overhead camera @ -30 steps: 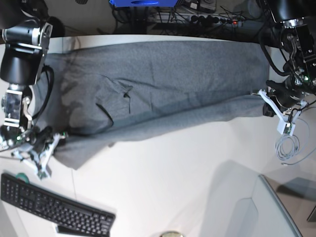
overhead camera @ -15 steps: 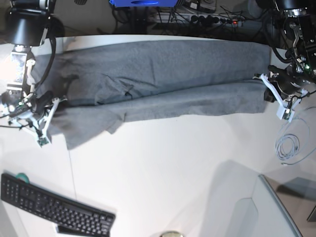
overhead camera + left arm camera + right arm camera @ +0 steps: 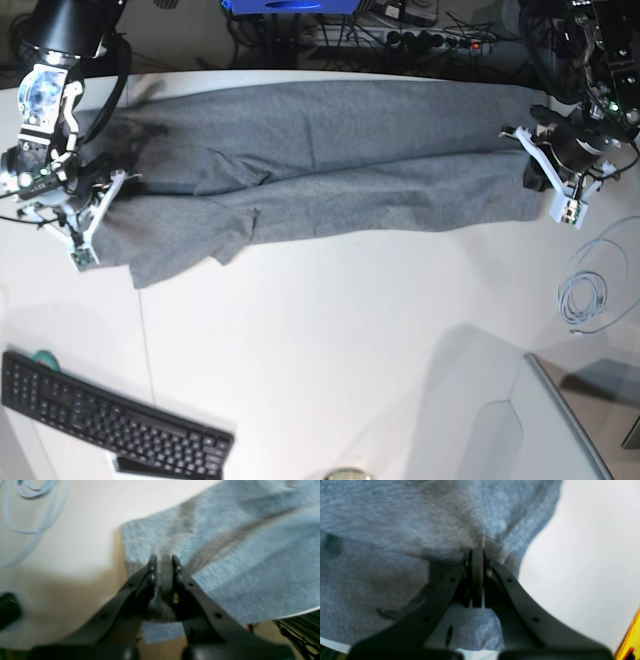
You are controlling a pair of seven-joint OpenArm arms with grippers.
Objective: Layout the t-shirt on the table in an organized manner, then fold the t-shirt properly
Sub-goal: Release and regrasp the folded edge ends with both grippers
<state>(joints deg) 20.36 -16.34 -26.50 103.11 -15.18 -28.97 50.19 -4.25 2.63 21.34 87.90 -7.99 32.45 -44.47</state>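
Both arms pinch opposite ends of the t-shirt (image 3: 330, 165), stretched across the far part of the table (image 3: 330, 340).

The left gripper (image 3: 163, 558) has its fingers narrowed on a pinch of grey cloth at the shirt's right end, and the right gripper (image 3: 477, 552) is clamped the same way on the left end. The garment lies long from left to right, near the table's far edge, with a lengthwise layer doubled over its middle. I judge the laying-out done and one lengthwise fold in progress or just made. The left end still bunches unevenly, and the crosswise folds are left. A keyboard (image 3: 105, 415) and a coiled cable (image 3: 585, 290) lie well apart from the shirt.
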